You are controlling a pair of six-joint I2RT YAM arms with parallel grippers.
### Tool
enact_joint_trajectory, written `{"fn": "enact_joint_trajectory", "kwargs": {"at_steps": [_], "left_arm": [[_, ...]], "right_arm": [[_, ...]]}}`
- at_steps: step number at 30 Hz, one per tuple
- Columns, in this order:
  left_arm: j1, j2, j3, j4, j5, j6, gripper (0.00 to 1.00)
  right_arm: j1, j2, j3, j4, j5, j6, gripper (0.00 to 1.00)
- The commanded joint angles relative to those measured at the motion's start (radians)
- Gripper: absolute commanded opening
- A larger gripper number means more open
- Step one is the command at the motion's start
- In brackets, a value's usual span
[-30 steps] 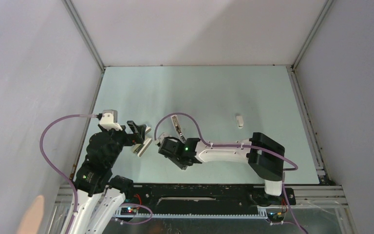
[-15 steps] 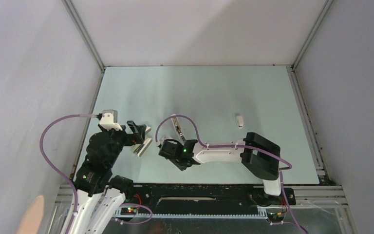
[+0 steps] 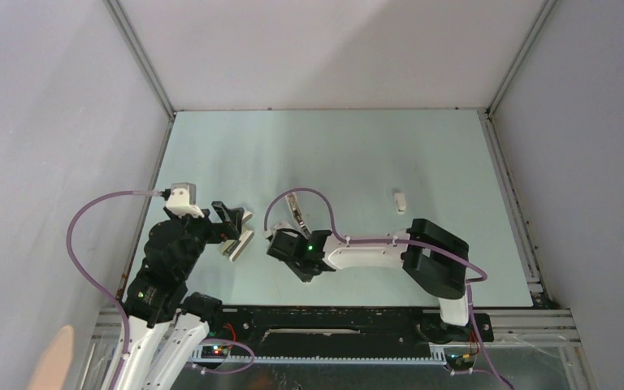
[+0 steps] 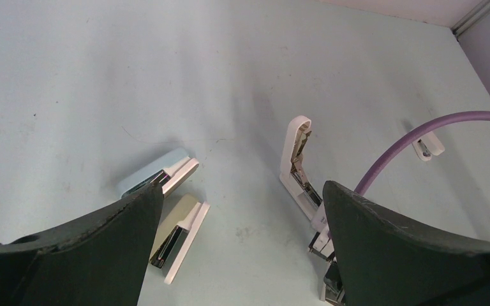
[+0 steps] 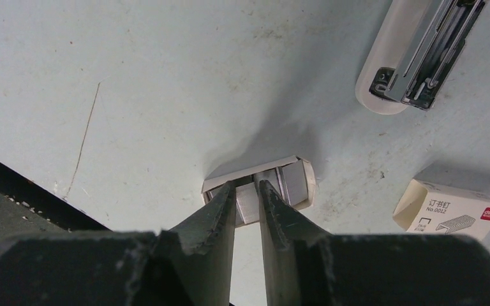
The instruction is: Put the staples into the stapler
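My right pincer (image 5: 247, 187) is clamped on the staples (image 5: 287, 185), close to the table's (image 5: 134, 76) near edge; my left pincer (image 4: 239, 194) stands wide apart.

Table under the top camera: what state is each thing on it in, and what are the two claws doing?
Stapler: hinged open, lying flat, metal channel showing.
Staples: lying flat, pinched from both sides.
Right claw: nearly shut, closed on the staples.
Left claw: wide open, holding nothing.
Staple box: lying flat, untouched.
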State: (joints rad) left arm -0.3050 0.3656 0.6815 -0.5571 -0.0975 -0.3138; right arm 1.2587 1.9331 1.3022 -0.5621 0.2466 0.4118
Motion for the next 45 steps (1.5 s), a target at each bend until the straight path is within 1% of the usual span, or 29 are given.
{"fn": "enact_joint_trajectory", "kwargs": {"at_steps": [1,14,24,35,41,45], "left_arm": [[0.009,0.007,-0.001,0.023,0.012,-0.005,0.98],[0.009,0.007,0.000,0.023,0.014,-0.005,0.98],[0.010,0.007,0.000,0.023,0.014,-0.005,0.98],[0.010,0.006,0.001,0.026,0.013,-0.005,0.98],[0.011,0.005,0.001,0.026,0.015,-0.005,0.98],[0.010,0.006,0.000,0.027,0.015,-0.005,0.98]], "right_arm": [[-0.024,0.027,-0.032,0.025,-0.063,0.026,0.24],[-0.053,0.043,-0.037,0.015,-0.114,0.036,0.23],[-0.053,-0.066,-0.043,0.001,-0.091,0.030,0.12],[-0.039,-0.202,-0.056,0.014,0.004,0.025,0.07],[-0.052,-0.239,-0.112,0.020,0.067,0.062,0.07],[-0.073,-0.274,-0.183,0.056,0.112,0.097,0.07]]}}
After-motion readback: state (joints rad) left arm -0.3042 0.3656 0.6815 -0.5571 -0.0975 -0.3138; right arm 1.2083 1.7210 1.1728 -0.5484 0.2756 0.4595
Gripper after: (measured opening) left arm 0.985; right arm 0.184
